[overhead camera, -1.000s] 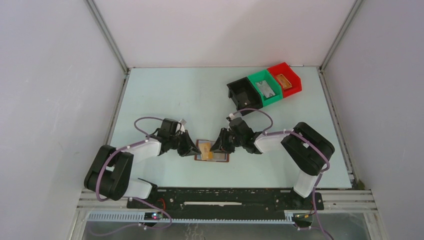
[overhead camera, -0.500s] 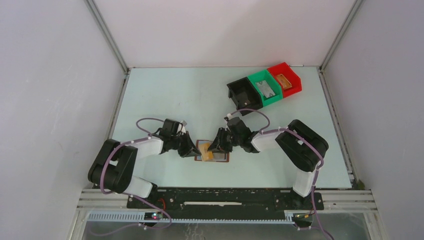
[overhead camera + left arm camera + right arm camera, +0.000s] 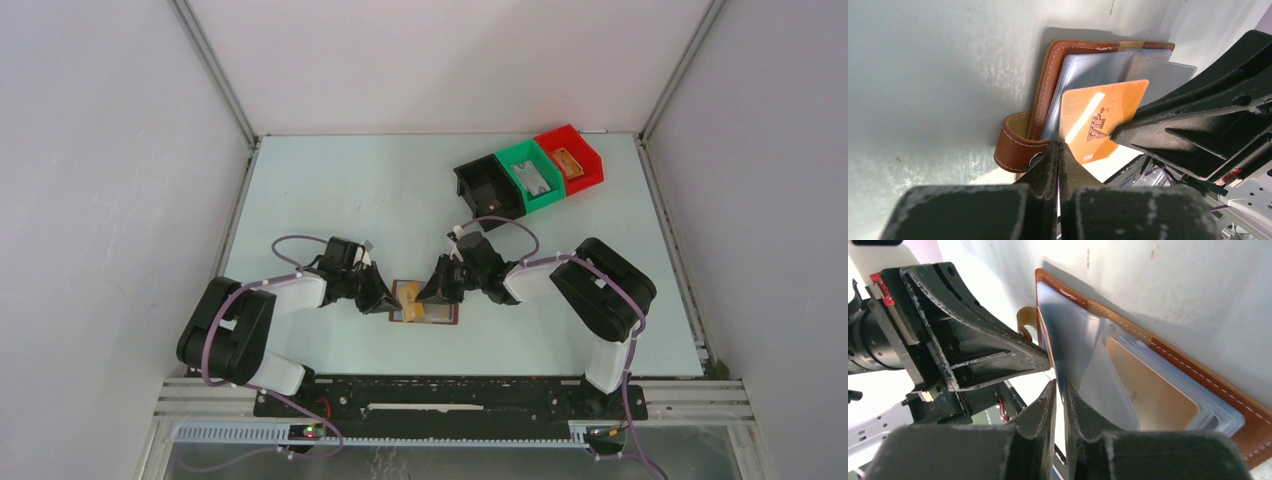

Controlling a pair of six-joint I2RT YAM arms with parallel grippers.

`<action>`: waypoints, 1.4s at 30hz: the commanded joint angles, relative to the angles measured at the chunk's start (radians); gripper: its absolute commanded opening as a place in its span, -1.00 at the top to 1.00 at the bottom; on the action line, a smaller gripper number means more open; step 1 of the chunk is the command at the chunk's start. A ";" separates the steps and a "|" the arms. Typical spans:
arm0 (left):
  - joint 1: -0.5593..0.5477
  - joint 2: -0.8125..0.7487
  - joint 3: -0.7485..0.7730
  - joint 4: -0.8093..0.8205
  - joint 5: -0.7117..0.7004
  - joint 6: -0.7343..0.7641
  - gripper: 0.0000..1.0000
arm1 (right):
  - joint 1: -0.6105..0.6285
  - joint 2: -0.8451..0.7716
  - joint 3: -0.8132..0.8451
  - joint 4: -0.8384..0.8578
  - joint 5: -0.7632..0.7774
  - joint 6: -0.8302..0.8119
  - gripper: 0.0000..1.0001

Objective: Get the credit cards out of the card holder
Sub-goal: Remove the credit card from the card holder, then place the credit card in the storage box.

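Left wrist view: the left gripper has its jaws pressed flat together with nothing between them. Its tips are planted on the card holder just inside the strap tab, at the near corner of the tan-orange card. That card lies partly out across the holder's pale blue panel, and clear grey sleeves show beyond it, toward the holder's far end. The holder lies open and flat on the table, between the two arms.

From the holder's right side, the right gripper comes in low, jaws drawn to a thin slit at the tan-orange card's edge. Whether that slit has caught a card, the clear sleeve or nothing, I cannot tell.

The step in hand looks like drawing one card free. To do it well, the left tips should bear on leather rather than on the card being pulled, so the holder cannot slide. The right jaws should bite only the card's bare edge and pull flat along the pocket's mouth; lifting would likely flip the panel.

Well beyond the holder, right and rear, stand the black bin, green bin and red bin.
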 commanded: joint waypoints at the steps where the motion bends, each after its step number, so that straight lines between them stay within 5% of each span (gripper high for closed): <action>1: 0.003 -0.021 0.051 0.002 -0.039 0.028 1.00 | 0.015 0.006 0.011 0.080 -0.073 -0.002 0.60; 8: 0.003 -0.056 0.067 -0.037 -0.065 0.042 1.00 | 0.020 0.057 0.047 0.087 -0.104 -0.001 0.57; 22: 0.002 -0.118 0.097 -0.082 -0.080 0.046 1.00 | -0.055 0.033 0.062 0.092 -0.036 -0.012 1.00; 25: 0.003 -0.181 0.131 -0.141 -0.105 0.062 0.98 | -0.063 -0.030 0.077 0.000 -0.016 -0.069 1.00; 33: 0.018 -0.384 0.284 -0.377 -0.216 0.131 0.32 | -0.168 -0.305 0.146 -0.419 0.108 -0.303 1.00; 42: 0.023 -0.428 0.399 -0.464 -0.198 0.162 0.28 | -0.447 -0.347 0.560 -0.965 0.518 -0.654 1.00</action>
